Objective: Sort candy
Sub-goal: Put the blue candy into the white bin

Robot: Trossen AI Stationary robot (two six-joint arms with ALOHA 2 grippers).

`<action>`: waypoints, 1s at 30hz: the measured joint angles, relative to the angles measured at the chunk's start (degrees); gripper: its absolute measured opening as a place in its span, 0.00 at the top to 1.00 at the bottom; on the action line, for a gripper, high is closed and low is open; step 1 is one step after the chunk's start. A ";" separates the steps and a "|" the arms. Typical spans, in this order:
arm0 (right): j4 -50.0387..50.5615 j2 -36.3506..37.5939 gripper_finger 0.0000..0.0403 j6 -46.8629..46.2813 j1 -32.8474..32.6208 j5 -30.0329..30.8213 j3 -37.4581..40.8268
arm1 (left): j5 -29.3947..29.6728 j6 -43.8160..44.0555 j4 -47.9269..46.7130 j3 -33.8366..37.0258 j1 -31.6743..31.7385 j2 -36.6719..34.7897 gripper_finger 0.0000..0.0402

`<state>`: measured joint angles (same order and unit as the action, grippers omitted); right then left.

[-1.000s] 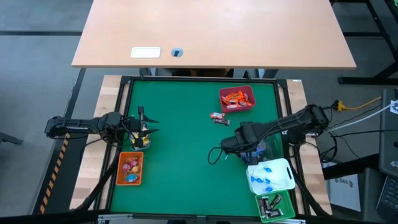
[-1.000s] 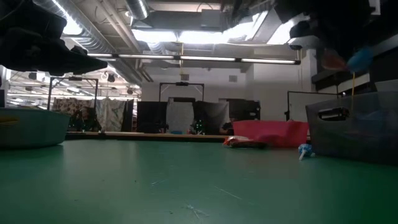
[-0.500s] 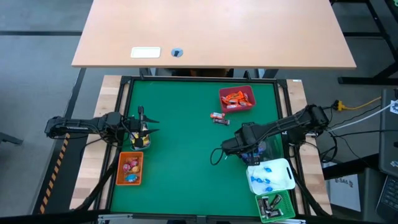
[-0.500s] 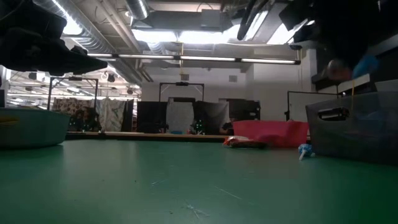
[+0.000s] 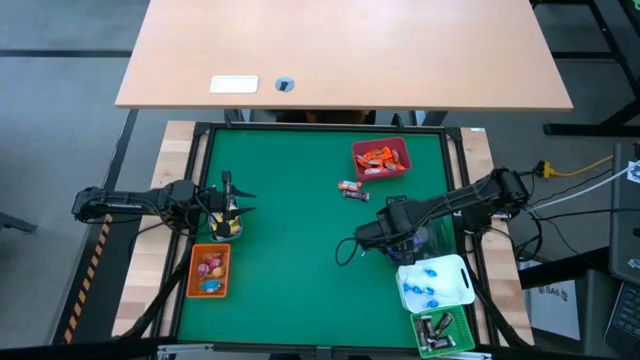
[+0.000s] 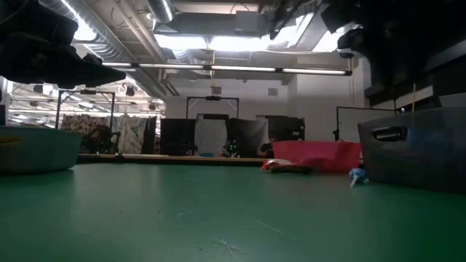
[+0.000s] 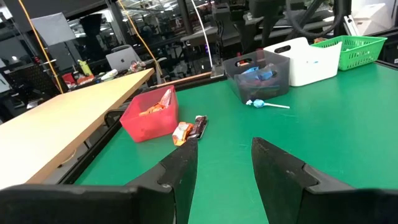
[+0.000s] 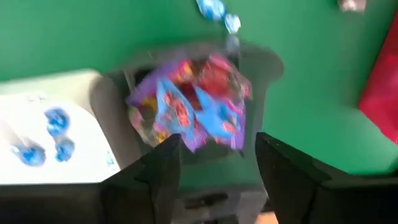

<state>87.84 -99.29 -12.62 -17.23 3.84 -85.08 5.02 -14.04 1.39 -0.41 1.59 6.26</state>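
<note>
My right gripper [image 8: 217, 165] stands open above the clear grey bin [image 5: 418, 241] at the table's right, where candy [image 8: 193, 112] in purple, blue and pink wrappers lies heaped. Nothing is between its fingers. A blue lollipop [image 8: 217, 12] lies on the green mat just beside that bin. Two wrapped candies [image 5: 350, 190] lie on the mat near the red bin [image 5: 381, 158]. At the table's left my left gripper [image 7: 224, 168] is open and holds nothing, beside a small bin [image 5: 226, 228].
Along the right edge stand a white bin [image 5: 435, 283] with blue candies and a green basket [image 5: 442, 333]. An orange bin [image 5: 210, 272] with candy stands at the near left. The middle of the green mat [image 5: 300, 260] is bare. A wooden table [image 5: 340, 50] lies beyond.
In the low view, a blue-wrapped candy that showed at my right gripper above the clear grey bin is gone from there now. Both arms stay where they were.
</note>
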 joint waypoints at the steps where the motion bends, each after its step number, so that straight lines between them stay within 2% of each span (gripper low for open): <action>1: -1.36 0.00 0.49 0.02 0.00 -0.34 0.00 | 0.00 0.00 0.02 -0.01 0.01 -0.02 0.65; 8: -20.11 0.00 0.50 2.04 0.00 -3.51 -0.01 | 0.01 0.00 0.02 0.00 0.01 -0.01 0.65; 13: -30.22 -0.20 0.51 12.11 0.00 -3.66 -0.02 | 0.01 -0.01 0.01 -0.01 0.00 -0.02 0.65; 18: -31.34 -3.10 0.51 20.39 0.11 -3.26 -0.02 | -0.01 -0.02 0.01 -0.01 -0.01 0.00 0.65; 30: -29.48 -13.97 0.51 27.44 1.16 -1.89 0.00 | -0.01 -0.02 0.00 -0.02 -0.01 0.00 0.65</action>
<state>58.36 -113.25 14.82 -16.08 1.95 -85.08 5.02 -14.06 1.39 -0.43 1.58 6.26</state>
